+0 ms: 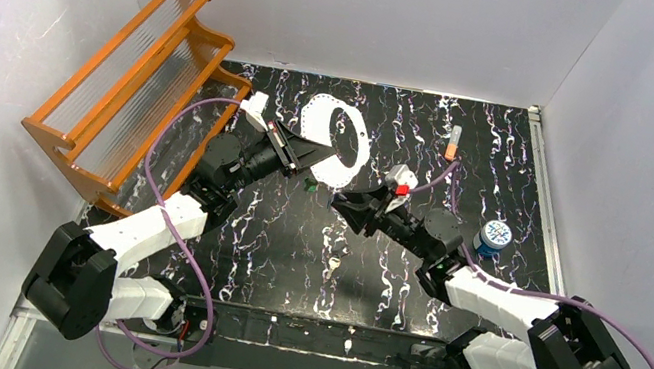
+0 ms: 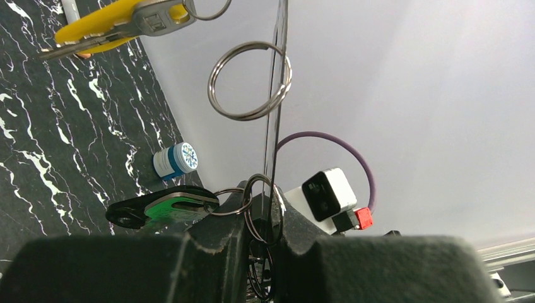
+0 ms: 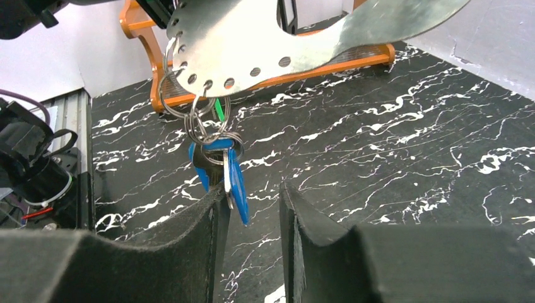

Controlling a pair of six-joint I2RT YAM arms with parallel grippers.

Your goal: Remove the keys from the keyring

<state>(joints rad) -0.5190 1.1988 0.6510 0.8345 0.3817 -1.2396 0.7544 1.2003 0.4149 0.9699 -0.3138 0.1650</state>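
Note:
The keyring (image 1: 319, 117) is a flat grey metal loop with holes along its rim, held up above the table. My left gripper (image 1: 302, 158) is shut on its edge, and in the left wrist view the jaws (image 2: 268, 208) pinch the thin keyring (image 2: 277, 95) seen edge-on. From small split rings hang a green key (image 2: 170, 208) and a yellow key (image 2: 107, 22). In the right wrist view the keyring (image 3: 252, 38) hangs overhead. A blue key (image 3: 235, 180) dangles against the left finger of my right gripper (image 3: 252, 189). That gripper stands open, with a gap on the key's other side.
An orange slatted rack (image 1: 134, 74) stands at the back left. A small orange-and-white tube (image 1: 453, 143) lies at the back of the black marbled table (image 1: 291, 249). A round blue-and-white jar (image 1: 494, 236) sits at the right, close to the right arm. White walls enclose the table.

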